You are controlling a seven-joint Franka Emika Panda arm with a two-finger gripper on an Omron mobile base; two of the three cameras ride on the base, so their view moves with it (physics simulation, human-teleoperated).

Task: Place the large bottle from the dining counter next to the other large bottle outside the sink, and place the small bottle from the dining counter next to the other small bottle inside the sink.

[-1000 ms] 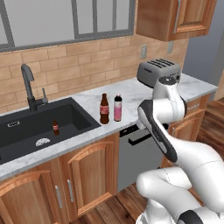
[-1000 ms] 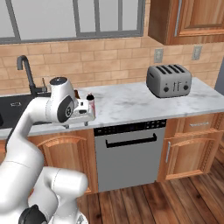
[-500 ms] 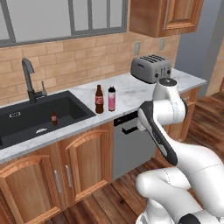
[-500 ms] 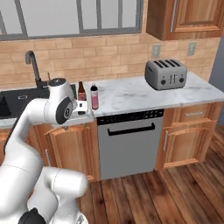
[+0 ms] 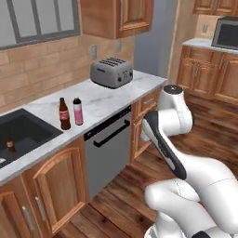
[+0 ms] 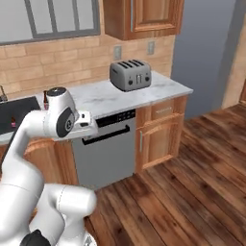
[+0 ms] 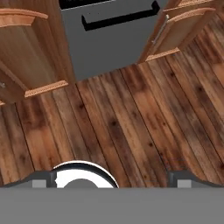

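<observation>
The large brown bottle (image 5: pixel 64 114) and large pink bottle (image 5: pixel 78 111) stand paired on the counter (image 5: pixel 107 100), just right of the sink (image 5: pixel 28 132). One small bottle (image 5: pixel 9 143) stands inside it. The gripper (image 7: pixel 111 178) hangs over the floor (image 7: pixel 131 122), jaws wide and empty, probably free to fetch the second small one.

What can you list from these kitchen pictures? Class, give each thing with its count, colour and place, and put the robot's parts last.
Toaster: 1, grey, on the counter by the brick wall.
Large bottles: 2, one brown, one pink with a dark cap, side by side on the counter right of the sink.
Small bottle: 1, brown, inside the sink.
Sink: 1, black, set in the counter.
Counters: 2, white marble.
Dishwasher: 1, grey with a black handle, under the counter.
Cabinets: several, wooden, below and above the counter.
Floor: dark wood planks.
Microwave: 1, dark, on the far counter.
Arm: 1, white, in front of the dishwasher.
Gripper: 1, dark tips, open, pointing at the floor.
</observation>
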